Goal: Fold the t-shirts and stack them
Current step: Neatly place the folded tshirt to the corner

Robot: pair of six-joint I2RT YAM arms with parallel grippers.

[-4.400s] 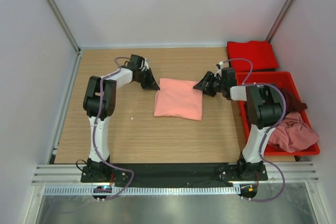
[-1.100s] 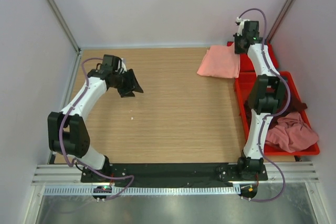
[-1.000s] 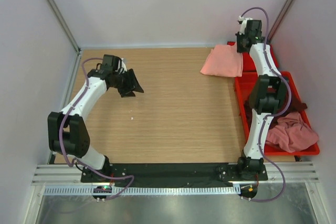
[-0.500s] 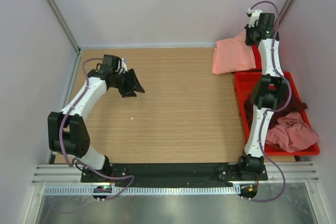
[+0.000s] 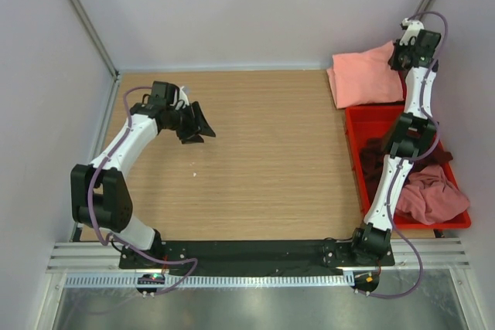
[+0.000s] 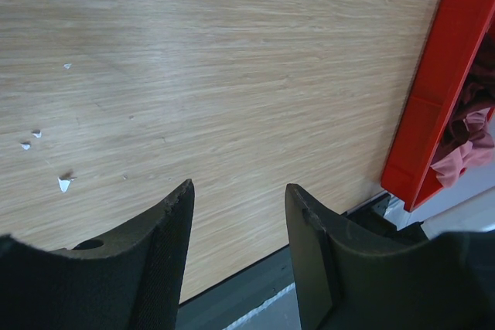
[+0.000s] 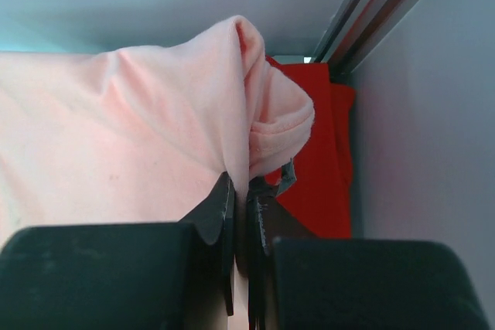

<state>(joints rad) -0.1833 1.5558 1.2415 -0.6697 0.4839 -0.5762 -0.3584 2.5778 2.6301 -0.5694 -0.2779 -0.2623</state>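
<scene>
1. One folded salmon shirt [image 5: 362,76] sits just past the far end of the bin [image 5: 354,152]. Its long axis runs across the bin's width, slightly tilted, with the right edge raised.
2. The right gripper [image 5: 402,58] holds that raised edge, its fingers [image 7: 224,202] clenched on a bunched fold of the cloth.
3. A red shirt [image 7: 319,152] lies flat under the salmon one, also past the bin's far end.
4. Inside the bin, a maroon shirt [image 5: 377,156] fills the far half and a dusty pink shirt [image 5: 433,195] lies crumpled at the near end.
5. The left gripper [image 5: 203,125] hangs over the table [image 5: 271,175], well left of the bin, with its fingers spread and nothing between them.
</scene>
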